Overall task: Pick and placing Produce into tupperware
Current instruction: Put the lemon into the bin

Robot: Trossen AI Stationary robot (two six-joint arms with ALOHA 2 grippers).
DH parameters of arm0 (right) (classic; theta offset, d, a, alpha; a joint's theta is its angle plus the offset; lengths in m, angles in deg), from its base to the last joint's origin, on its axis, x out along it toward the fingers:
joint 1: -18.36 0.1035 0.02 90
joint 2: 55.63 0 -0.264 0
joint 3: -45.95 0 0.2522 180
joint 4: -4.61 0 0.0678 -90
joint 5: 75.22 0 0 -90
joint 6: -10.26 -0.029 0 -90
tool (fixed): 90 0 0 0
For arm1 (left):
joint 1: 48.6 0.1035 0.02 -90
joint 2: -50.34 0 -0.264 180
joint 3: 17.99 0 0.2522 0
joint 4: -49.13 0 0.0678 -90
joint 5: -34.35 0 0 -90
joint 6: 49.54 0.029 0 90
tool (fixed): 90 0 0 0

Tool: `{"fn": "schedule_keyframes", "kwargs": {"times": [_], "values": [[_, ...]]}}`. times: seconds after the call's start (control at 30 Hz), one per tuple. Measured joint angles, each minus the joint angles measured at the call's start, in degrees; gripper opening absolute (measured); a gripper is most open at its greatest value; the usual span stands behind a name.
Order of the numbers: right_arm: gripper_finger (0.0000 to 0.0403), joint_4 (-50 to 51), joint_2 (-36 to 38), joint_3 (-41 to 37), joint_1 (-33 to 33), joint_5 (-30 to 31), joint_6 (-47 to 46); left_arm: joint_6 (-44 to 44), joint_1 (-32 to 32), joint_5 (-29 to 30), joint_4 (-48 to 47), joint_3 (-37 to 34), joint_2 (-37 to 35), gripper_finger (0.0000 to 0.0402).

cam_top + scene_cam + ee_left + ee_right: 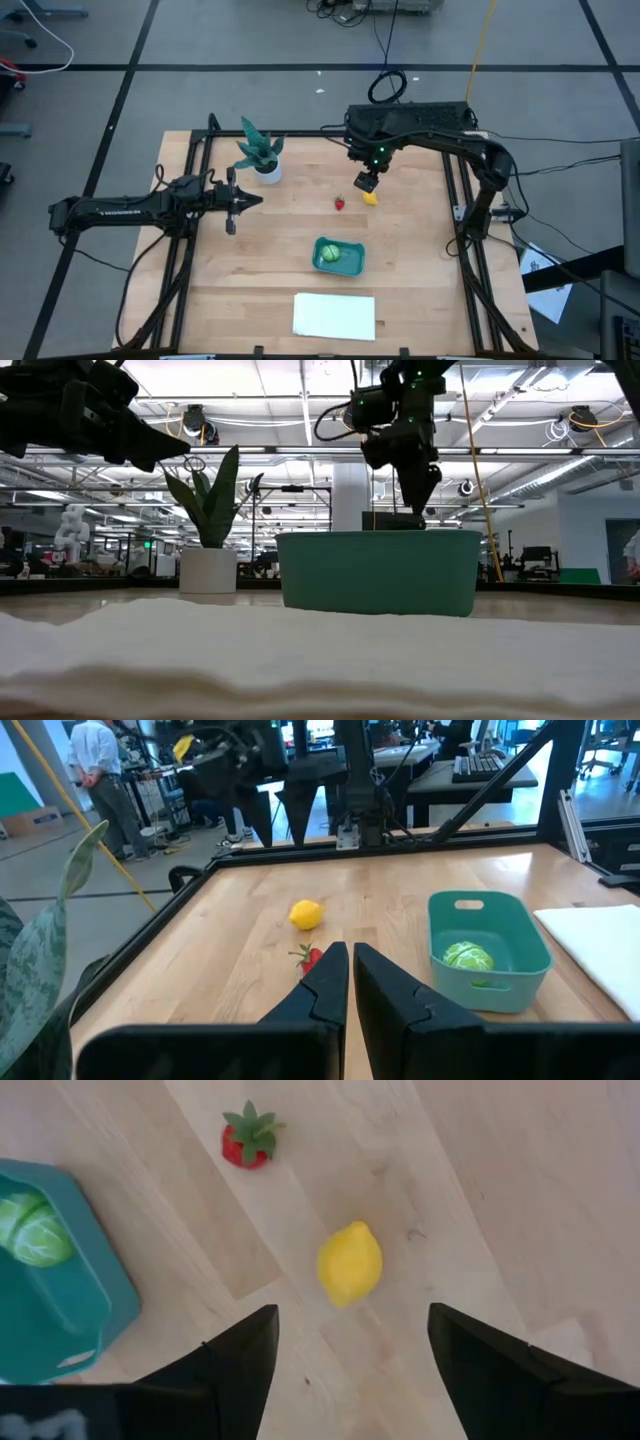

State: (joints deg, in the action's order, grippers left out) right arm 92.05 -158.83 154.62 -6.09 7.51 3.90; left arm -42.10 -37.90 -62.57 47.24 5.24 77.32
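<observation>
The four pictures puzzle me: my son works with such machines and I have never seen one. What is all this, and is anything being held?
Two robot arms work at a wooden table. One picture looks down from above, one sits at table height, and two come from cameras on the arms' wrists. The right gripper hangs open above the lemon, holding nothing. The strawberry lies nearby. The green piece already sits in the teal container. The left gripper waits shut, empty, beside a potted plant. A white sheet lies at the front.

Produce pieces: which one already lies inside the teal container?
The round green piece; the red strawberry and the yellow lemon lie on the wooden table.
</observation>
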Motion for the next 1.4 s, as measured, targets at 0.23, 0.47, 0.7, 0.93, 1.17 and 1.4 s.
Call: {"fn": "schedule_keyframes", "kwargs": {"times": [0.23, 0.47, 0.7, 0.93, 1.17, 1.4], "values": [[0.025, -1.2, -1.4, -2.0, -0.3, 0.0, 1.6, 0.0, 0.0, 0.0, -0.2, 0.0, 0.0, 0.0026], [0.025, -7.2, -1.4, -8.5, -0.3, 0.1, 2.2, -0.1, 0.0, 0.0, -0.2, 0.0, 0.0, 0.0026], [0.025, -13.6, -1.4, -14.2, -1.4, 0.0, 0.2, -0.2, 0.0, 0.0, -0.2, 0.0, 0.0, 0.0026], [0.025, -15.9, -1.4, -17.1, -2.8, 0.0, -0.9, -0.2, 0.0, 0.0, -0.2, 0.0, 0.0, 0.0026], [0.025, -17.0, -1.4, -18.6, -3.1, -0.3, -0.9, -0.2, 0.0, 0.0, -0.2, 0.0, 0.0, 0.0026], [0.025, -19.0, -1.4, -20.0, -2.9, -3.9, -0.9, -0.2, 0.0, 0.0, -0.2, 0.0, 0.0, 0.0026]]}}
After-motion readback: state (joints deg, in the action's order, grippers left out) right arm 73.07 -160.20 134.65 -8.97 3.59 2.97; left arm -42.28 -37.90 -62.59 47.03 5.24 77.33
